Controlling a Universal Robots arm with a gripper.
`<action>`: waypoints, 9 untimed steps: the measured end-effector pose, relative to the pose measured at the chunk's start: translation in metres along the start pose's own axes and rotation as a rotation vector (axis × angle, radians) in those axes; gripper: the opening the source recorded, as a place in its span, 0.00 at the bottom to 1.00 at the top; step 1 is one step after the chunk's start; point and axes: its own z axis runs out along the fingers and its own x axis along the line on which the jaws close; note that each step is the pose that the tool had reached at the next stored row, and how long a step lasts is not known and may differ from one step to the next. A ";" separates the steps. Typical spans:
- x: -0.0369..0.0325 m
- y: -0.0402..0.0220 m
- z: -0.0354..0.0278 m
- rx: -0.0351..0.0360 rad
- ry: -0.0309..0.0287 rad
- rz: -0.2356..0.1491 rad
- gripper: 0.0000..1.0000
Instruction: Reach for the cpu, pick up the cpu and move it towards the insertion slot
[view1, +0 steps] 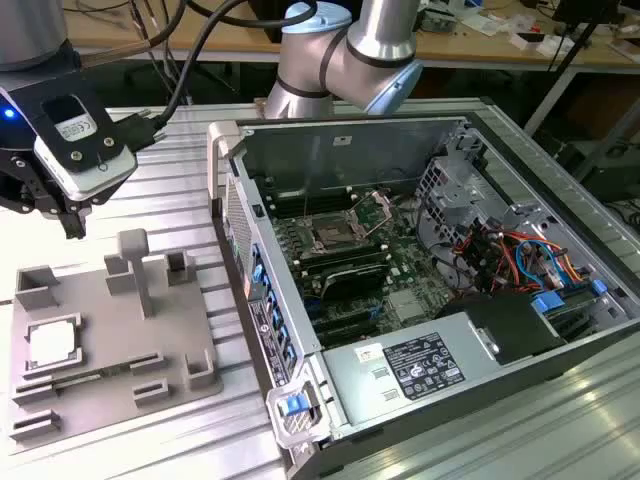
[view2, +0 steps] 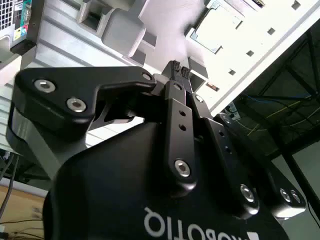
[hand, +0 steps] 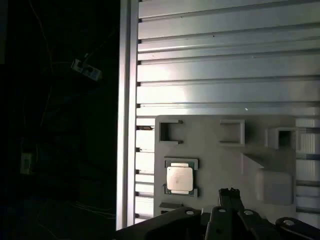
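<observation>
**While the gripper (view2: 177, 67) hangs empty, the cpu (view1: 50, 343) lies untouched in its tray (view1: 110, 330)**

In the exterior view, the cpu rests flat in a square recess of the grey tray, at roughly six o'clock from the gripper and well apart from it. The insertion slot (view1: 330, 235) sits inside the open computer case (view1: 420, 140), at about two o'clock from the cpu. The jaws are pressed together, pinching nothing.

Risks, as judged:
- With the jaws closed, a descent would strike the chip's top rather than straddle it.
- The recess walls hug the chip's edges, so a skewed grasp may snag.
- The case wall stands between tray and slot.

Count: one cpu, one slot, one gripper, one tray, one case.
</observation>
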 end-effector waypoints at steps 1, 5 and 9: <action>0.0000 0.0000 0.0000 0.0000 0.0000 0.000 0.11; 0.0026 0.0001 0.0000 -0.0001 -0.0001 0.000 0.11; 0.0094 0.0002 0.0000 -0.0001 0.0000 0.000 0.11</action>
